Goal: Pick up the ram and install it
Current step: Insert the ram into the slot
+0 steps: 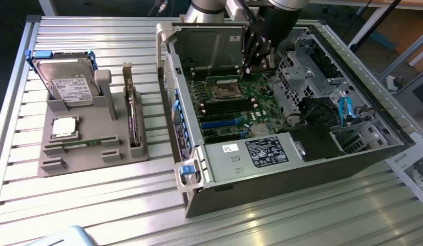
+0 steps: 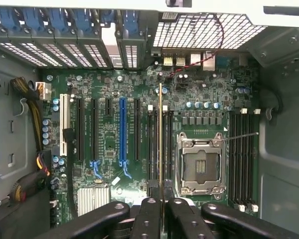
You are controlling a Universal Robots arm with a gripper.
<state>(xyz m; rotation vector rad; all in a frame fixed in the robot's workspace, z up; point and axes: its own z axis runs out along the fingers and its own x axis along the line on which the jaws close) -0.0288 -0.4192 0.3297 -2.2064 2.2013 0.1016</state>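
The ram (image 2: 161, 139) appears edge-on in the wrist view as a thin upright strip, and my gripper (image 2: 161, 206) is shut on it between the black fingers (image 2: 148, 214). It hangs over the dark memory slots (image 2: 153, 149) beside the open processor socket (image 2: 199, 167) on the green motherboard (image 2: 109, 144). I cannot tell whether its lower edge touches a slot. From the exterior view, the gripper (image 1: 254, 64) reaches down into the open computer case (image 1: 266, 154), just above the socket (image 1: 224, 92).
At the exterior view's left, a grey holder (image 1: 88, 143) carries a hard drive (image 1: 68, 79), a square silver processor chip (image 1: 64, 127) and an upright expansion card (image 1: 133, 120). The case walls, drive cage, blue cable (image 1: 344, 110) and power supply (image 1: 314, 143) leave open space around the gripper.
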